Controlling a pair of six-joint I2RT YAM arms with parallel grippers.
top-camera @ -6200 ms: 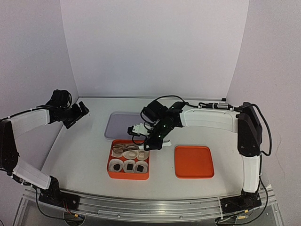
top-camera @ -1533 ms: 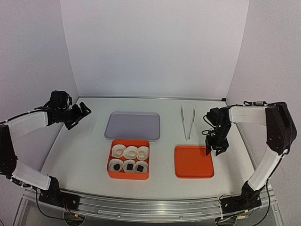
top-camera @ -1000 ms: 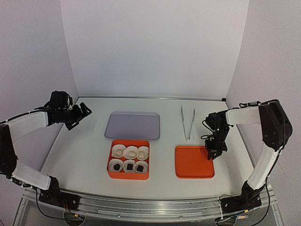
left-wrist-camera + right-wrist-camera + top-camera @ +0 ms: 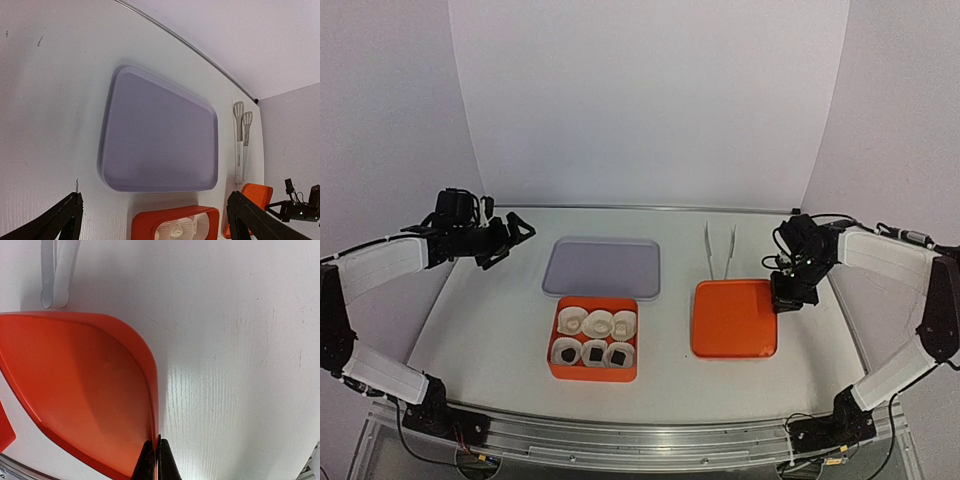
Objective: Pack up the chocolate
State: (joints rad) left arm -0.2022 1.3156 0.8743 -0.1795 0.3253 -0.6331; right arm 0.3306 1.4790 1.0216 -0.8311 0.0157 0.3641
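The chocolate lies in an orange box [image 4: 553,368], each chunk in a white paper cup. Three dark chunks [image 4: 593,353] are in the front row and three cream-white ones [image 4: 599,324] in the back row. The box also shows at the bottom of the left wrist view [image 4: 145,224]. My right gripper [image 4: 785,298] is shut on the right rim of the flat orange lid [image 4: 730,320]. The right wrist view shows the fingers [image 4: 154,452] pinching that rim [image 4: 154,405]. My left gripper [image 4: 512,240] is open and empty over the table's left side [image 4: 155,200].
An empty lavender tray [image 4: 603,267] lies behind the box, also in the left wrist view [image 4: 160,135]. White tongs [image 4: 720,255] lie at the back, just behind the lid [image 4: 55,270]. White walls close in the table on three sides.
My right gripper has shut on the orange lid's right rim and moved it away from the near edge, toward the tongs. My left gripper has shifted a little right. The tongs lie where they were.
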